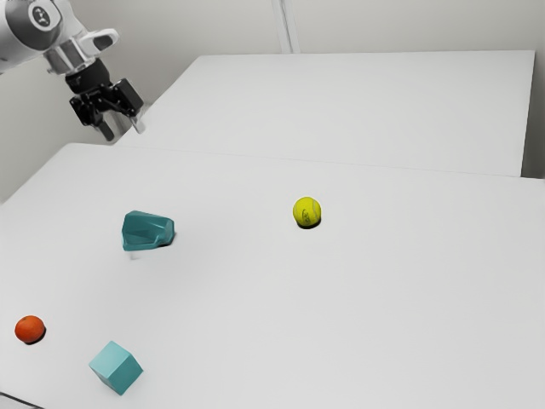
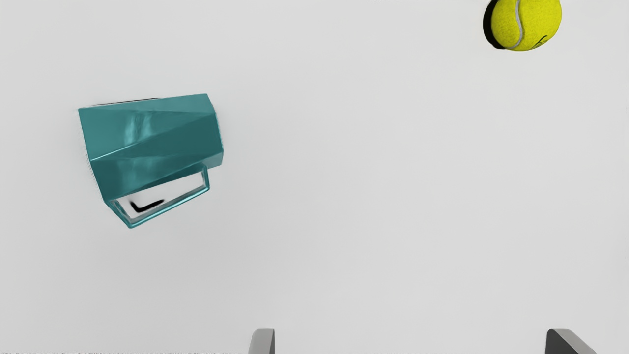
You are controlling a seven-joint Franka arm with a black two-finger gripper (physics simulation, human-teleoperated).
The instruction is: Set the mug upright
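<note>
- Mug (image 1: 148, 231), teal and faceted, lies on its side left of centre in the exterior view, its wider end toward the exterior view's left.
- Under it is the white counter (image 1: 341, 307), reaching across most of the frame.
- In the upper left of the frame, the white arm (image 1: 25, 34) ends in the black pincer (image 1: 123, 130), its fingers spread wide with nothing between them, well apart from the mug.
- A yellow-green tennis ball (image 1: 306, 211) sits just right of the middle of the frame, with a dark shadow at its underside.
- Toward the lower left edge rests a round orange fruit (image 1: 30, 329); nearer the bottom, to its right, is a light teal cube (image 1: 117, 368).
- In the wrist view, the two fingertips (image 2: 263, 341) stand far apart, with bare white between them.
- There the mug's handle is on the side nearer the pincer, an angular loop with a bent black mark visible through it.
- The mug's narrower end faces the tennis ball's side, a broad gap lying between mug and ball; neither touches the fingers.
</note>
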